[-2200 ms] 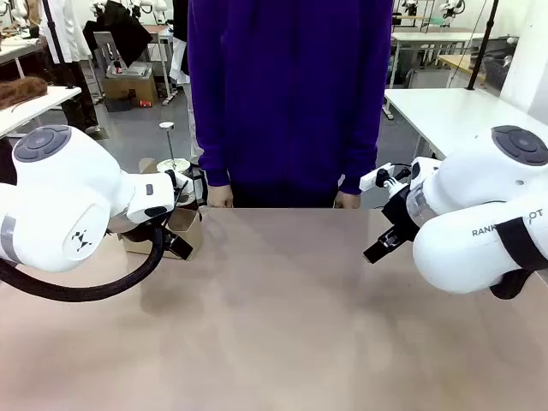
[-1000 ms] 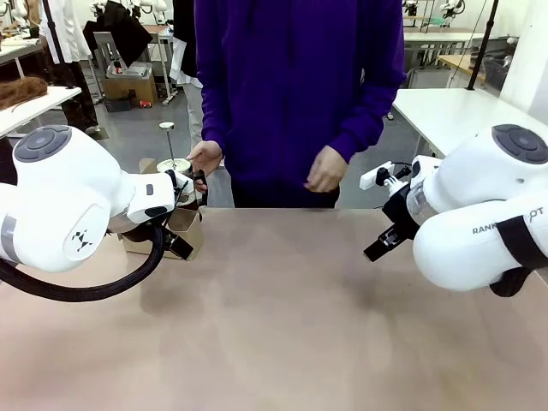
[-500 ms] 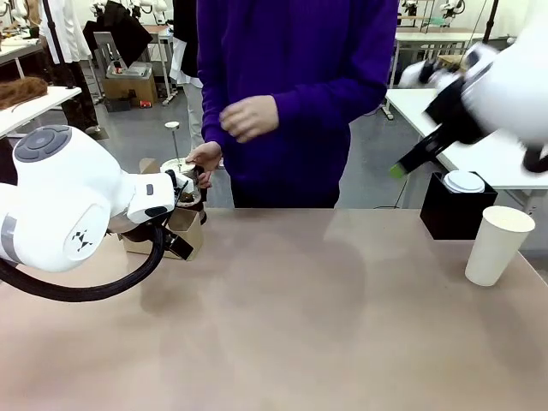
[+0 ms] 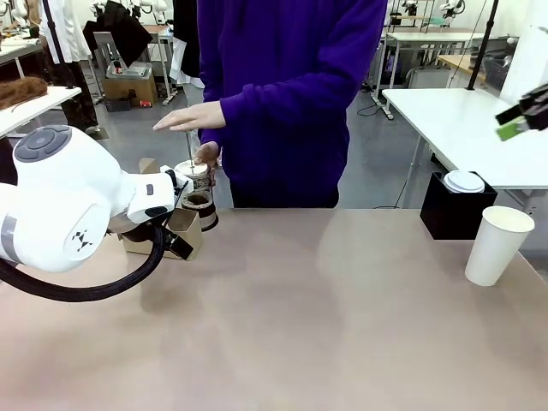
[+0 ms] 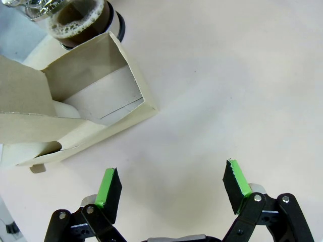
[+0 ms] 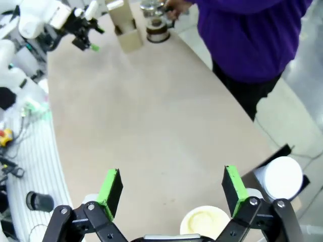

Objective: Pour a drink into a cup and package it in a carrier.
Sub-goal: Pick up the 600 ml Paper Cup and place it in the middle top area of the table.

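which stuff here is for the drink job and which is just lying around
For the job: jug of drink, tall cup, black box with white lids, cardboard box.
Lying about: nothing on this table.

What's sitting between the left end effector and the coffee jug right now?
An open cardboard box lies between the left end effector and the jug, close against the jug, seen in the left wrist view.

It was a lab: white tables (image 4: 454, 116) stood on a bare grey floor (image 4: 141, 133) behind the person (image 4: 291, 86).
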Controlling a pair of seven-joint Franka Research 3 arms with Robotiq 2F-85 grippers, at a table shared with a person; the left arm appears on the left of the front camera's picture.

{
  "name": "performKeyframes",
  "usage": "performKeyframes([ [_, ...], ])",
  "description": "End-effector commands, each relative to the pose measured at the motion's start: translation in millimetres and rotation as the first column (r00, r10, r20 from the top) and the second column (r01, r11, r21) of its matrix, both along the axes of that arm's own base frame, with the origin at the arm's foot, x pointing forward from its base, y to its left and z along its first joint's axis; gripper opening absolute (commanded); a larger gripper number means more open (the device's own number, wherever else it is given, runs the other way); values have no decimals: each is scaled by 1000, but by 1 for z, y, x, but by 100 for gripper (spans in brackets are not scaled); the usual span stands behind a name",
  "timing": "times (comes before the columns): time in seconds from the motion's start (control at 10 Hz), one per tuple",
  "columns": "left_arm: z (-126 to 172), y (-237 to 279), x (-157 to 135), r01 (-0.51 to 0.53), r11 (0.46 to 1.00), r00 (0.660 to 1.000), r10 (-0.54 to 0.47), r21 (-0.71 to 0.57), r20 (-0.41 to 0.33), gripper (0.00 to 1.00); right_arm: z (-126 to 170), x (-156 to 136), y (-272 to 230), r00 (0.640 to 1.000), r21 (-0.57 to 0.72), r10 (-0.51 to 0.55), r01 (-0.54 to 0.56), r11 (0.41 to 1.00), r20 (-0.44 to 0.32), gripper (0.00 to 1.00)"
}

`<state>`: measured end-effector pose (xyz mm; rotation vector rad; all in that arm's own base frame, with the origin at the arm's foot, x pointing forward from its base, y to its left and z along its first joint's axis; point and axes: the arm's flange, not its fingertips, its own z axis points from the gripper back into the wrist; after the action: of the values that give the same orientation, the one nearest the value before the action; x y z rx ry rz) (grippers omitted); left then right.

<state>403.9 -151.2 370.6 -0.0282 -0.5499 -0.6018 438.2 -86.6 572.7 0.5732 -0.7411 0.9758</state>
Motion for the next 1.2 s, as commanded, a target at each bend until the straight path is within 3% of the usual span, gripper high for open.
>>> performKeyframes([
  [0.0, 0, 0, 0, 0, 1000, 1000, 0, 0, 0, 100, -33, 18, -42, 998, 136, 55, -58, 989, 22, 100],
  [0.2, 0, 0, 0, 0, 1000, 1000, 0, 0, 0, 100, -67, 17, -81, 995, 218, 52, -70, 973, 89, 100],
  [0.4, 0, 0, 0, 0, 1000, 1000, 0, 0, 0, 100, -78, 16, -83, 991, 233, 37, -66, 970, 127, 100],
  [0.5, 0, 0, 0, 0, 1000, 1000, 0, 0, 0, 100, -78, 0, -87, 996, 219, 21, -41, 975, 90, 100],
  [1.0, 0, 0, 0, 0, 1000, 1000, 0, 0, 0, 100, -84, 4, -89, 995, 208, 21, -41, 977, 95, 100],
  [1.1, 0, 0, 0, 0, 1000, 1000, 0, 0, 0, 100, -99, 8, -115, 995, 301, 12, -43, 953, 102, 100],
])
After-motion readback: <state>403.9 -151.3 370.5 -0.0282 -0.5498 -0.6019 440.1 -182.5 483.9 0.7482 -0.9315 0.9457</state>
